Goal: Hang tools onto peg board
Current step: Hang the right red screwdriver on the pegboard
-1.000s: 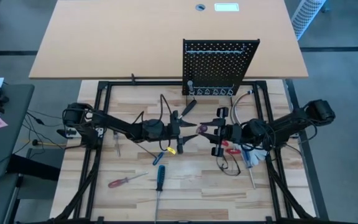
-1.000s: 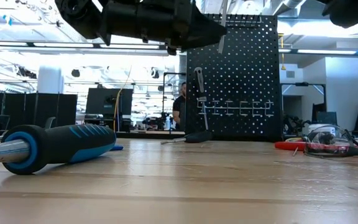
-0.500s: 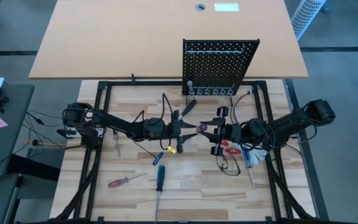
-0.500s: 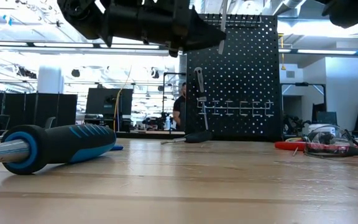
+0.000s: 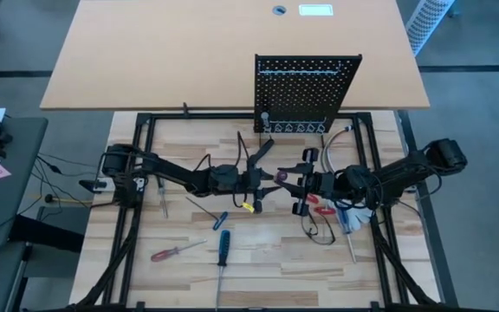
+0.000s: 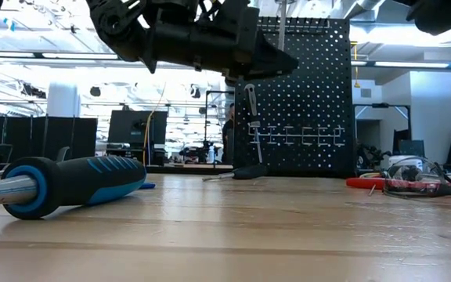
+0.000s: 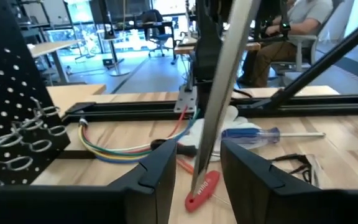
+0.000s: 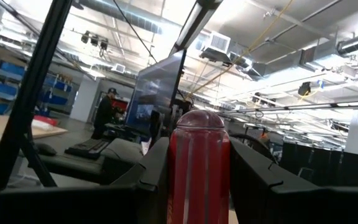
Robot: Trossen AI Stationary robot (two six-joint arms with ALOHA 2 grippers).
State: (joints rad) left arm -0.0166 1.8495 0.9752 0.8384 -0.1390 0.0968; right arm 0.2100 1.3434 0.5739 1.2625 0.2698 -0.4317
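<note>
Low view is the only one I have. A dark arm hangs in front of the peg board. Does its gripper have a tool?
Observer: That is the left gripper. Its wrist view shows a steel shaft running between its open fingers, with a gap on one side.
Operator: Who holds this shaft, then?
Observer: The right gripper. In its wrist view it is shut on a red screwdriver handle.
Operator: Do other tools lie on the table where I cannot see?
Observer: Yes. In the high view a red-handled screwdriver lies flat on the left arm's side.
</note>
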